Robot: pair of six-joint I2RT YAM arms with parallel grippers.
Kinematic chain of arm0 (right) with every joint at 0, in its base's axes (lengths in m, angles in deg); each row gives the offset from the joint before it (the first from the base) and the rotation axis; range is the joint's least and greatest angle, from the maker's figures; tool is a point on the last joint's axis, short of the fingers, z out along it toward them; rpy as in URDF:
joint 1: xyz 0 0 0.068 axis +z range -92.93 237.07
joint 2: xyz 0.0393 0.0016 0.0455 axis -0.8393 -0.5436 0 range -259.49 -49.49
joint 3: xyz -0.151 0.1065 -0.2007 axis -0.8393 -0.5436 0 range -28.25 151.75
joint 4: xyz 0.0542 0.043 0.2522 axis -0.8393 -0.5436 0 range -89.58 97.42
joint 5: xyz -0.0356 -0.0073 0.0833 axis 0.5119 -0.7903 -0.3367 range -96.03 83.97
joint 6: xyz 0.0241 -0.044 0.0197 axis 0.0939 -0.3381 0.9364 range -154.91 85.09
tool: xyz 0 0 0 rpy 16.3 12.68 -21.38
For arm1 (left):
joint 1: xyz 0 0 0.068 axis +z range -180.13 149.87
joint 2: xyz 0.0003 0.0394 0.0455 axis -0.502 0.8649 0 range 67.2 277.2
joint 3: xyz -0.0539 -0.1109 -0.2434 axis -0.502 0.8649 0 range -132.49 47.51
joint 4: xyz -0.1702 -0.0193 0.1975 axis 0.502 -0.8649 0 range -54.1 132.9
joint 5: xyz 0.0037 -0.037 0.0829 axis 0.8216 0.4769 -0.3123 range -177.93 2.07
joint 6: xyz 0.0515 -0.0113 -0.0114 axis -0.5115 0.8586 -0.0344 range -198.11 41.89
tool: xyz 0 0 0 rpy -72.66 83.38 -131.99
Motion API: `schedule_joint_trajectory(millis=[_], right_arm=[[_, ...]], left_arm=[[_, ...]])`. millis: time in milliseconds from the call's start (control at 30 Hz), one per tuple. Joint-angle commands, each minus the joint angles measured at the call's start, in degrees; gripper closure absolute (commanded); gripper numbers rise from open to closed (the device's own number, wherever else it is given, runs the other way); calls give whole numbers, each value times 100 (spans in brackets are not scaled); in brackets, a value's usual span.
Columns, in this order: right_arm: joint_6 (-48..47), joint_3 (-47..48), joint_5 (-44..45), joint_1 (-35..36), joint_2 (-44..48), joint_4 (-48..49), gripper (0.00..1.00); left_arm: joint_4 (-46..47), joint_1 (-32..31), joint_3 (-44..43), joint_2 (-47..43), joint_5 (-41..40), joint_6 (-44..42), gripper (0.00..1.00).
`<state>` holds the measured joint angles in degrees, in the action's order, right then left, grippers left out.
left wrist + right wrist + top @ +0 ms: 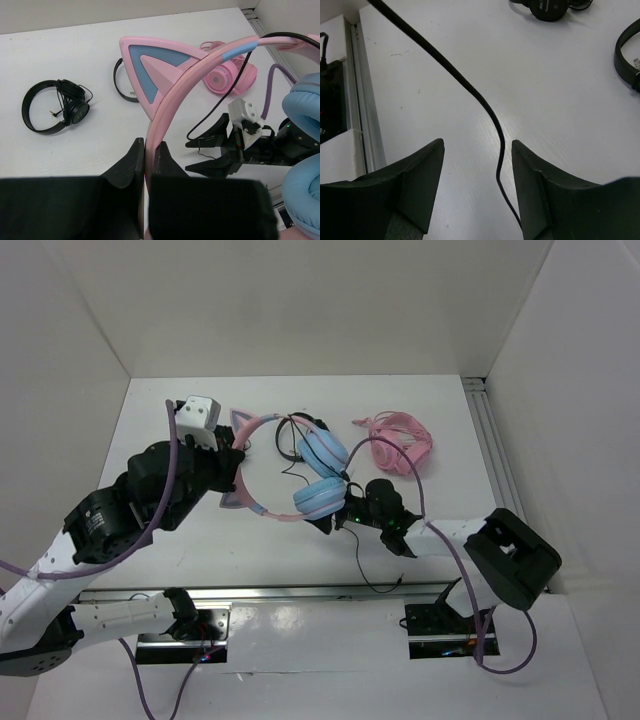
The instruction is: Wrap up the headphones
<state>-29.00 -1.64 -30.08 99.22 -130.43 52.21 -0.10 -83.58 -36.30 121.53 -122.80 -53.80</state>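
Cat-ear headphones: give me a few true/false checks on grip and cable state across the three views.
1. The left gripper is shut on the pink headband of the headphones. True.
2. The right gripper is clamped on the cable. False: its jaws stand open, with the cable running between them.
3. The black headphones lie on the table, clear of both grippers. True.
4. The all-pink headphones are held by the left gripper. False: they lie on the table, ungripped.
5. The cable is fully wound around the headband. False: it trails loose across the table.
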Motion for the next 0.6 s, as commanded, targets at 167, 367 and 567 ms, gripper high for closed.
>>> schedule_joint_trajectory(millis=[167,367,567], right_arm=[[-222,634,24,92,-817,653,89],[15,293,24,92,-801,1225,100],[-117,82,515,741,-238,627,100]], left_arm=[[530,19,-426,-168,-195,407,100],[530,19,-426,-168,-590,600,100],[91,19,-593,183,-1993,1285,100]])
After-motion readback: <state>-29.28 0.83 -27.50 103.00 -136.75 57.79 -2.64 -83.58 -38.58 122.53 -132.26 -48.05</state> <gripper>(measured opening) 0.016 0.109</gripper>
